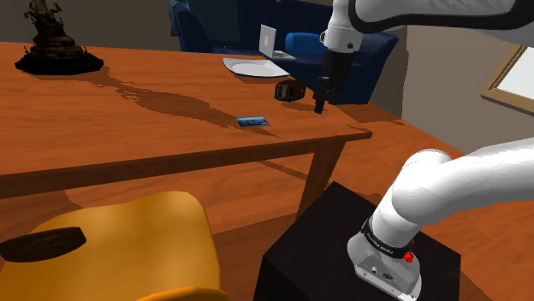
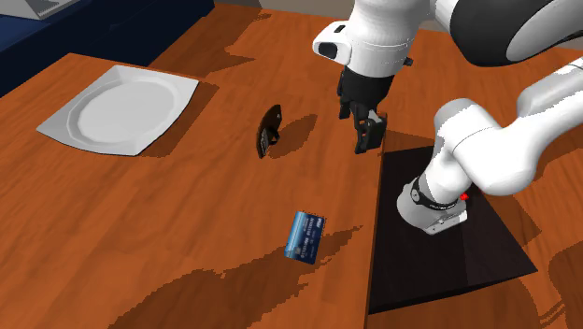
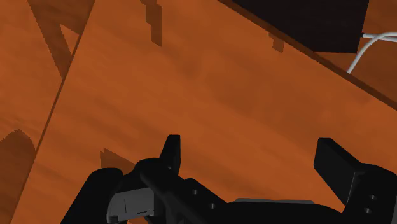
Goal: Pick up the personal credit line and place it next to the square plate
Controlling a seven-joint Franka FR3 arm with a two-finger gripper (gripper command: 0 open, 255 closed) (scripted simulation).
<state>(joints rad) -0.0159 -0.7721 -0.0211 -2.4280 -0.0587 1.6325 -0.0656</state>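
Stand: a black box at the shoulder view's lower right, carrying the arm's base. It sits just beside the table's near edge.

Chair: yellow, at the shoulder view's lower left, in front of the table.

Table: orange-brown wood, with dark shadow patches across the top.

Card: small and blue. It lies on the table near the edge that faces the stand, well apart from the plate. Nothing touches it.

Gripper: points down above the table, close to the corner by the stand. It is to the right of the card in the shoulder view and apart from it. In the wrist view the two fingers stand wide apart, with bare tabletop between them. The gripper holds nothing.

Dark object: small and black, on the table just beyond the gripper, between the card and the plate. Its type cannot be determined.

Plate: white and square with a round well, near the table's far edge.

Sofa: blue, behind the table.

Statue: dark, on the table at the shoulder view's far left.
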